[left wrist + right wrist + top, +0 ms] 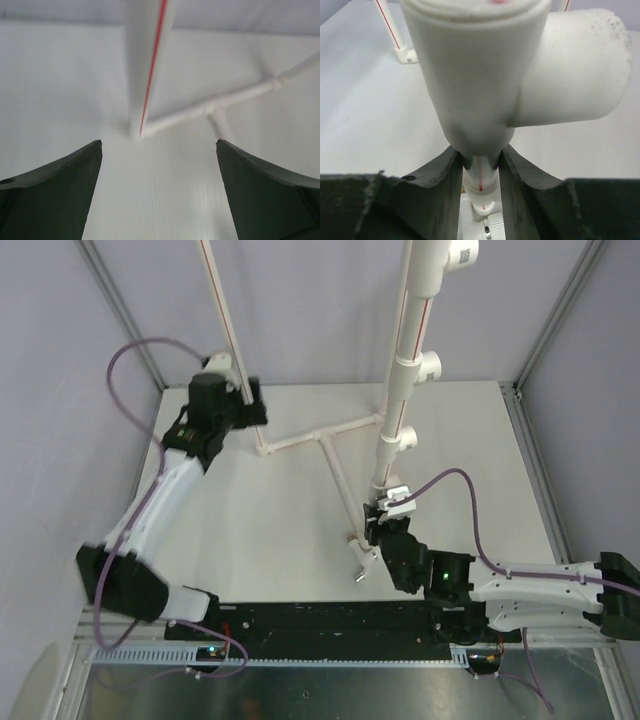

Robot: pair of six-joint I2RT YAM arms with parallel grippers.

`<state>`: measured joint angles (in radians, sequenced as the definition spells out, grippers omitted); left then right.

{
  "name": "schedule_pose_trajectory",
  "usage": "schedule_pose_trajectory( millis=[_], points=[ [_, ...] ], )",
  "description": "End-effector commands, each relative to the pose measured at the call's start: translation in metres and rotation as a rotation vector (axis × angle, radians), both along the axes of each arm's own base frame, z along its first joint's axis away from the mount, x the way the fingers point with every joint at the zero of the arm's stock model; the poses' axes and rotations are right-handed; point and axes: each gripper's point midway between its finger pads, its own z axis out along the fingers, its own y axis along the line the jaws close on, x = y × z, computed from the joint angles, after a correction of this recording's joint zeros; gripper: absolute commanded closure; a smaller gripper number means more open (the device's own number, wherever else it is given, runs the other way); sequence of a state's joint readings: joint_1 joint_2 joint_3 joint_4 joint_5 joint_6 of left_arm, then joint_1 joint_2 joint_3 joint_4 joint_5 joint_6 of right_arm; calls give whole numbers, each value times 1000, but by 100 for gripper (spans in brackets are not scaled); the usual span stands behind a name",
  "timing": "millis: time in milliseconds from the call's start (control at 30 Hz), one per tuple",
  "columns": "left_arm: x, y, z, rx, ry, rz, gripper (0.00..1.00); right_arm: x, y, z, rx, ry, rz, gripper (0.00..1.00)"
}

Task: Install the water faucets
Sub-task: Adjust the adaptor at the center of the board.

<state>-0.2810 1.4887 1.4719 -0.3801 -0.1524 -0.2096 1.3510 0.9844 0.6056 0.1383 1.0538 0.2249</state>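
Observation:
The white pipe frame [325, 435] lies on the table with three uprights. The right upright [400, 390] carries four tee sockets; the lowest [570, 70] fills the right wrist view. My right gripper [383, 512] is shut on this upright just below that socket, and its fingers [445, 195] press both sides of the red-striped pipe [481, 180]. A small white water faucet [364, 560] with a metal end lies on the table by the upright's foot; its ribbed part [495, 226] shows below the jaws. My left gripper [248, 405] is open beside the thin left upright [150, 65], touching nothing.
Pale lilac walls and aluminium posts [545, 330] enclose the white table [470, 440]. The frame's horizontal pipes [235, 97] run across the table's middle. A black rail [330, 625] with both arm bases lines the near edge.

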Motion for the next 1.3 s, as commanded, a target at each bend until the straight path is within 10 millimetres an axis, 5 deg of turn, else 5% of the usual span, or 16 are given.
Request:
schedule_pose_trajectory(
  millis=[0,200,367,433,533,600,700,867,1033,1267],
  points=[
    [-82,29,29,-143,-98,59,0,-3,29,-14,-35,-10,86,100],
    [-167,38,20,-294,-169,49,0,1,99,-6,-12,-31,228,100],
    [-201,36,16,-365,-219,-1,0,-28,163,1,-25,-58,441,100],
    [-206,36,17,-369,-234,-10,0,-49,183,3,-61,-90,582,86],
    [-210,31,17,-379,-236,-39,0,-72,190,4,-115,-107,735,42],
    [-213,28,17,-380,-241,-64,0,-82,183,10,-147,-124,793,19],
    [-224,21,28,-380,-286,-139,0,-94,159,32,-138,-168,821,3],
    [-269,-9,51,-352,-412,-426,0,-101,104,58,-71,-187,802,1],
    [-320,-24,65,-337,-553,-640,0,-72,43,65,-49,-196,620,1],
    [-328,-34,87,-406,-622,-714,0,-34,-20,82,40,-199,427,1]
  ],
)
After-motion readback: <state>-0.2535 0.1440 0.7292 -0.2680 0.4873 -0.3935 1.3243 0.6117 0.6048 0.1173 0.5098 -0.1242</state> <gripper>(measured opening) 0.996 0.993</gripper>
